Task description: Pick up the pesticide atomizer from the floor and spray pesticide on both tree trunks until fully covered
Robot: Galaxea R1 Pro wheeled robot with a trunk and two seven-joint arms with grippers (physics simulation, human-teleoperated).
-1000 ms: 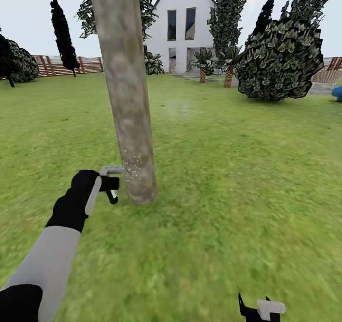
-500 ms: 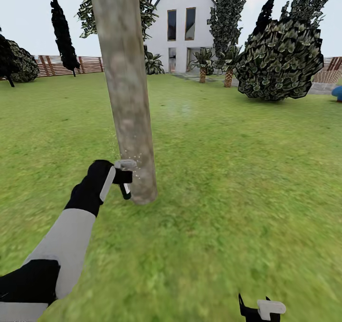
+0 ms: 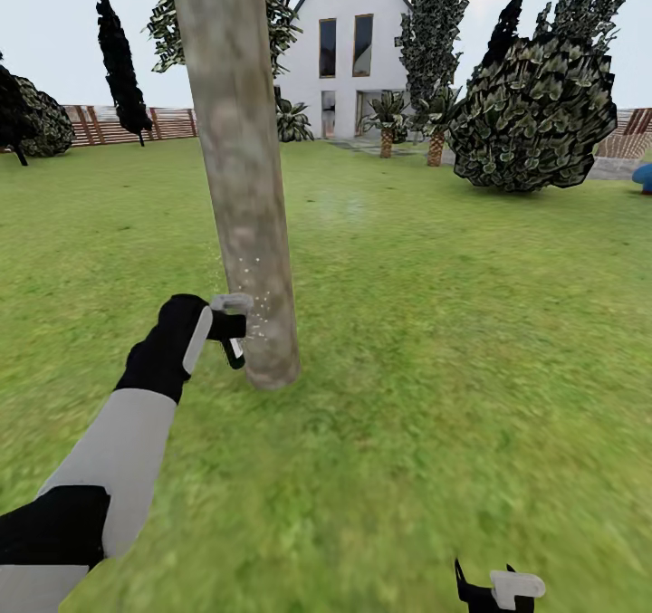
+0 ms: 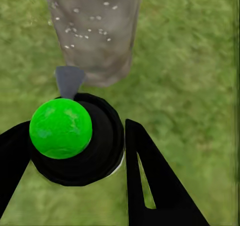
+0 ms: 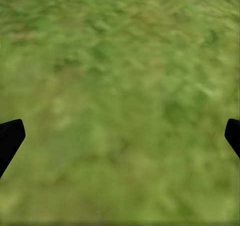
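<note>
1. The left gripper point(image 3: 226, 330) is clenched around the pesticide atomizer point(image 4: 80, 146); in the left wrist view its two black fingers point(image 4: 155, 186) press on either side of the dark round bottle, which carries a bright green ball on the side facing the camera.
2. The atomizer's pale grey trigger head point(image 3: 232, 303) sticks out beyond the jaws and points at the tree trunk point(image 3: 237, 160), just beside the bark near the trunk's base.
3. Small white spray specks point(image 4: 85, 20) dot the bark straight ahead of the jaws.
4. The right gripper point(image 3: 496, 588) hangs low over the grass lawn point(image 3: 453, 323), well apart from the trunk; its jaws are spread wide, with only green turf point(image 5: 120, 95) between the two black fingertips point(image 5: 10, 136).
5. Far beyond the left jaws stand the white house point(image 3: 349, 47), the slatted fence point(image 3: 127, 124) and a dark leafy bush point(image 3: 534, 110).
</note>
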